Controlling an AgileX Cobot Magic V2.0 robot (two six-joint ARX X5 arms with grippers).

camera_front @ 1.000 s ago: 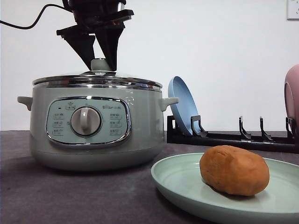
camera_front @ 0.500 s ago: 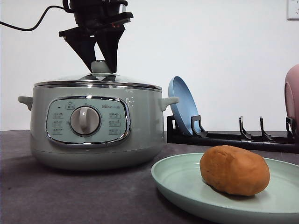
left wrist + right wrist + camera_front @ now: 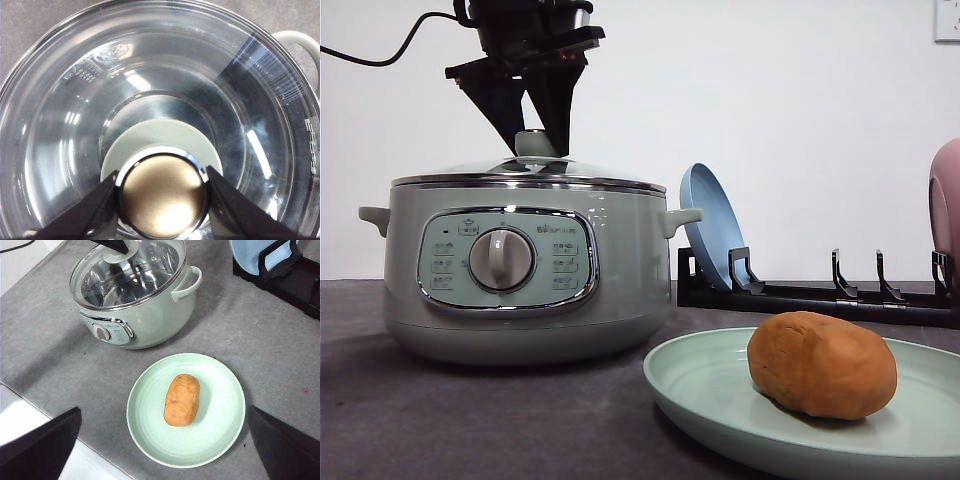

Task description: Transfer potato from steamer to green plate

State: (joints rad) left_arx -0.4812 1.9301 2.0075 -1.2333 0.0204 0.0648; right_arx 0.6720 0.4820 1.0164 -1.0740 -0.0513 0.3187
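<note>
The orange-brown potato point(image 3: 822, 365) point(image 3: 182, 399) lies on its side in the green plate point(image 3: 700, 385) point(image 3: 150, 435), to the right of the steamer and nearer the front. The sage-green steamer point(image 3: 620, 270) point(image 3: 150, 325) stands at the left with its glass lid point(image 3: 65, 125) seated on the rim. My left gripper point(image 3: 537, 148) point(image 3: 162, 172) comes down from above, shut on the lid knob point(image 3: 162, 205), one finger on each side. My right gripper point(image 3: 164, 408) hovers high over the plate, open and holding nothing.
Behind the plate, a black dish rack point(image 3: 820, 295) point(image 3: 295, 285) holds an upright blue plate point(image 3: 710, 225) point(image 3: 250, 250). A pink plate point(image 3: 947, 200) stands at the right edge. The grey mat ends at a white table edge point(image 3: 30, 425) near the steamer.
A second ago the lid sat slightly raised and tilted in my left gripper; it has come down level onto the steamer's rim. Nothing has moved in the last half second.
</note>
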